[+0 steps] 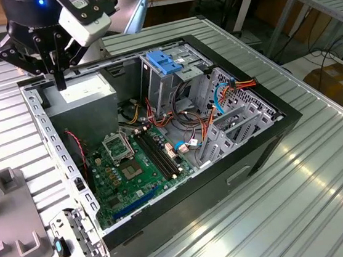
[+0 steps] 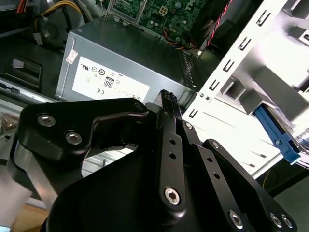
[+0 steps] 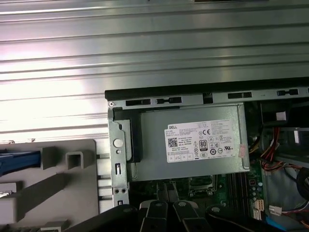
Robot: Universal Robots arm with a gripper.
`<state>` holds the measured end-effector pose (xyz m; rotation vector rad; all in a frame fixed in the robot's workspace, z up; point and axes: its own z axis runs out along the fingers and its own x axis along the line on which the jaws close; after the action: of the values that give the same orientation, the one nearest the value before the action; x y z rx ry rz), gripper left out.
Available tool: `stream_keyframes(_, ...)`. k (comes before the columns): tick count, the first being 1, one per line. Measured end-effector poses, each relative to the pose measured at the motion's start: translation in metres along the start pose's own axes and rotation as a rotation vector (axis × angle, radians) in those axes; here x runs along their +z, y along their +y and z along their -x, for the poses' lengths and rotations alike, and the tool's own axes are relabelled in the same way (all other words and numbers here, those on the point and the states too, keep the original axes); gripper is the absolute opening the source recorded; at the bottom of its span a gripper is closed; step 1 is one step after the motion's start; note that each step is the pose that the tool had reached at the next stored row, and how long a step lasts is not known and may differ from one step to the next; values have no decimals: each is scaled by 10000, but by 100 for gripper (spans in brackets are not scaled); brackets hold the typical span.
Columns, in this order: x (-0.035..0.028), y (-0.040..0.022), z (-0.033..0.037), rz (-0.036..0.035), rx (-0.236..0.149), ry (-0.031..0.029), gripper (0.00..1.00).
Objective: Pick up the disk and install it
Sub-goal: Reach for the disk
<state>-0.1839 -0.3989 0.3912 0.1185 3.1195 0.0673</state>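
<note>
Jaws hang closed and empty over power-supply box.

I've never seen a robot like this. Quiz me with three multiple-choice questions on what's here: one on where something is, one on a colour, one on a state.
1. The gripper hangs above: A the power-supply box; B a keyboard; C a monitor.
2. The cap on the metal cage is: A red; B blue; C green.
3. The computer case is: A open; B closed; C wrapped.

Answers: 1 A, its tip sits over that box; 2 B, it is bright blue plastic; 3 A, the motherboard lies exposed.
</note>
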Motion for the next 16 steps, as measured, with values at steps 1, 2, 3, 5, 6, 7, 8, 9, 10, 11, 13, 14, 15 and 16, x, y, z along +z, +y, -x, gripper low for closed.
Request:
stream_keyframes(1, 0, -1, -11, 0, 0, 2, 11)
stream_keyframes(2, 0, -2, -21, 0, 0, 4, 11)
stream_keyframes(3, 1, -3, -34, 0, 1, 6, 11)
stream_keyframes(5, 2, -4, -51, 0, 0, 9, 11)
stream_keyframes(6, 2, -5, -62, -1, 1, 11, 11)
stream_keyframes(7, 2, -6, -72, -1, 1, 13, 11)
stream_keyframes(8, 3, -7, -85, -1, 0, 16, 11)
stream_keyframes(9, 3, -7, -94, -1, 0, 17, 11)
stream_keyframes(10, 3, -8, -104, -1, 0, 19, 11)
stream_keyframes(11, 3, -9, -113, -1, 0, 20, 11)
stream_keyframes(13, 4, -10, -133, -2, 1, 23, 11)
stream_keyframes(14, 4, -11, -142, -1, 1, 24, 11)
stream_keyframes(15, 4, -12, -152, -2, 0, 25, 11)
stream_keyframes(16, 4, -13, -162, -2, 1, 26, 11)
